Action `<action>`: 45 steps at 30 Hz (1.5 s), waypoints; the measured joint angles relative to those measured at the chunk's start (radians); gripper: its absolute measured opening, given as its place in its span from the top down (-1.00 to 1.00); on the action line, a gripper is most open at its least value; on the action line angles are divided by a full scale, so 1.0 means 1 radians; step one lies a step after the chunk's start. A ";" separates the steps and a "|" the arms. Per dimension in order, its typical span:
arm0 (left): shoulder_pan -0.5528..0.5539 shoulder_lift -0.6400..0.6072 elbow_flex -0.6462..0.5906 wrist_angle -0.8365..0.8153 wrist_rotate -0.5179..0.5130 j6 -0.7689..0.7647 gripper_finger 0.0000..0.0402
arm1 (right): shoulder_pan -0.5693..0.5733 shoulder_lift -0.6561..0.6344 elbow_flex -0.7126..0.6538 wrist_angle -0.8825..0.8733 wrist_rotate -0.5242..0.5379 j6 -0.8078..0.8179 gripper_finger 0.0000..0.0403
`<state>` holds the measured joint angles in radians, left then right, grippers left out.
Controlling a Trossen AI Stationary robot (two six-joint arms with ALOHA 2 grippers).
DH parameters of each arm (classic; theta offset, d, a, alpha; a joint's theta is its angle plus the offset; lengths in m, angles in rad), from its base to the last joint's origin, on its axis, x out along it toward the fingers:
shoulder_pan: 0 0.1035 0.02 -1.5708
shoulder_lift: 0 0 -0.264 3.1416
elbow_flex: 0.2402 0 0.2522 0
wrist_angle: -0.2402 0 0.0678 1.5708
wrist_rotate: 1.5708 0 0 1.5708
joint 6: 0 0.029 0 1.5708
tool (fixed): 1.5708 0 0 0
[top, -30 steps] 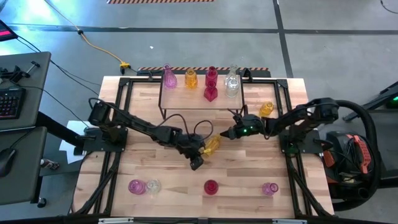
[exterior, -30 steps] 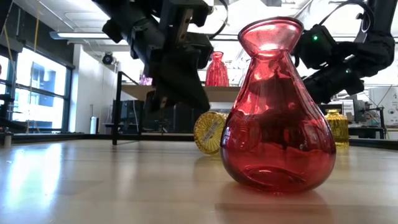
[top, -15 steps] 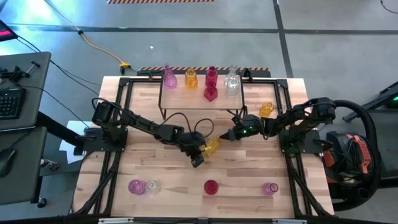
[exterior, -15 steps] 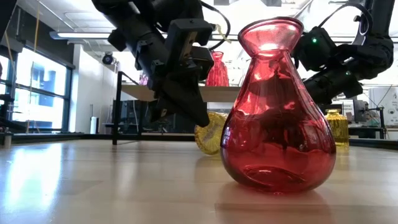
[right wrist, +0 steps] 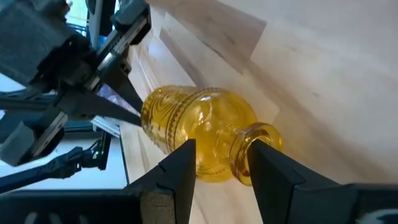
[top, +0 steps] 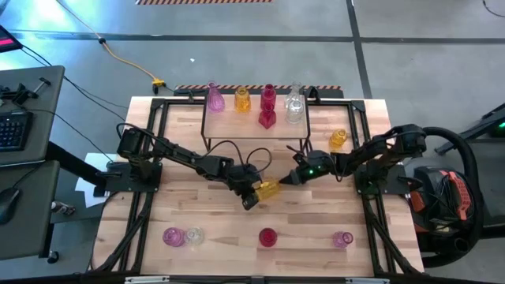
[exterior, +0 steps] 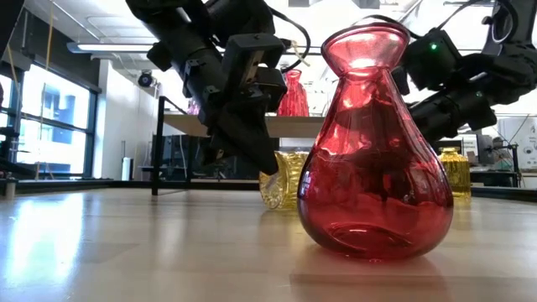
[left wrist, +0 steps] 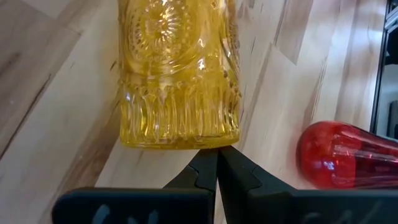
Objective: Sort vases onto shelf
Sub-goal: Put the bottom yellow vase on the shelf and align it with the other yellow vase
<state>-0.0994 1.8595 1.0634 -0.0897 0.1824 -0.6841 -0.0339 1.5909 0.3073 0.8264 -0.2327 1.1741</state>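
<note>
A yellow vase (top: 268,189) lies on its side in the middle of the table, neck toward the right. My right gripper (top: 286,181) is part open around its neck. My left gripper (top: 252,200) is shut, with its tips at the vase's base. Behind stands the shelf (top: 229,126) with several vases on its wooden top: pink (top: 215,99), yellow (top: 242,99), two red (top: 267,107) and clear (top: 294,106). The low view shows the yellow vase (exterior: 281,179) behind a big red vase (exterior: 375,143). My left gripper touches the rim of the vase's base (left wrist: 205,142) with the tips of its shut fingers (left wrist: 205,163), which slant down from the table's left. My right gripper has the vase's neck (right wrist: 244,155) between its two fingers (right wrist: 268,167), which lie across it. The fingers come from the table's right, slanting slightly down. The vase lies on its side, low over the tabletop; whether its body rests on it I cannot tell.
Along the table's near edge stand a pink vase (top: 172,235), a clear one (top: 194,235), a red one (top: 267,237) and a pink one (top: 342,238). Another yellow vase (top: 338,139) stands right of the shelf. Bare wood lies left of my left arm.
The yellow vase has turned from a slant to lie more nearly along the table's width, and its base faces the near edge less. My right gripper has swung a little toward the near edge with the neck. My left gripper has come up against the vase's base.
</note>
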 joint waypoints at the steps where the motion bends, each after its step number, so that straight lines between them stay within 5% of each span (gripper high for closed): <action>1: 0.000 0.000 0.000 0.000 0.000 0.000 0.99 | 0.005 0.000 0.000 -0.001 0.000 0.002 0.39; 6: 0.000 0.000 0.000 0.000 0.000 0.003 0.99 | 0.026 0.000 0.000 -0.011 0.031 0.026 0.46; 15: 0.000 0.000 -0.001 0.000 0.000 0.007 0.99 | 0.030 0.000 -0.001 -0.018 0.060 0.032 0.95; 45: 0.018 -0.061 0.000 -0.034 0.073 0.044 0.99 | 0.030 -0.111 0.000 -0.077 0.061 0.036 1.00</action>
<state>-0.0816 1.7987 1.0630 -0.1234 0.2557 -0.6402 -0.0040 1.4801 0.3077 0.7493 -0.1716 1.2104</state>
